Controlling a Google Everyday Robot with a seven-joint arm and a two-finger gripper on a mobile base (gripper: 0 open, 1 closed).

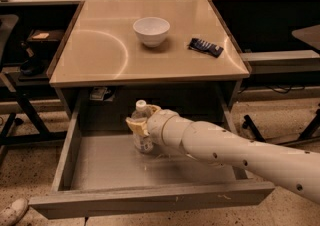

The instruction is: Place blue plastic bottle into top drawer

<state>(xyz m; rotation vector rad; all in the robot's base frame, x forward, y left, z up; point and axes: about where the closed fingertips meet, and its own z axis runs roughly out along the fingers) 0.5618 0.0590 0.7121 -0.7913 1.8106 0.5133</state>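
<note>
The blue plastic bottle [142,130], clear with a white cap and pale label, stands upright on the scuffed grey bottom of the open top drawer [110,165], near its back middle. My gripper [138,125] reaches in from the right on a thick white arm and its yellowish fingers [134,125] wrap around the bottle's middle. The bottle's base touches the drawer floor.
On the tan tabletop [95,50] above the drawer stand a white bowl [151,31] and a small dark blue flat packet [205,46]. Dark shelving and table legs flank both sides. A shoe [12,211] shows at the lower left floor.
</note>
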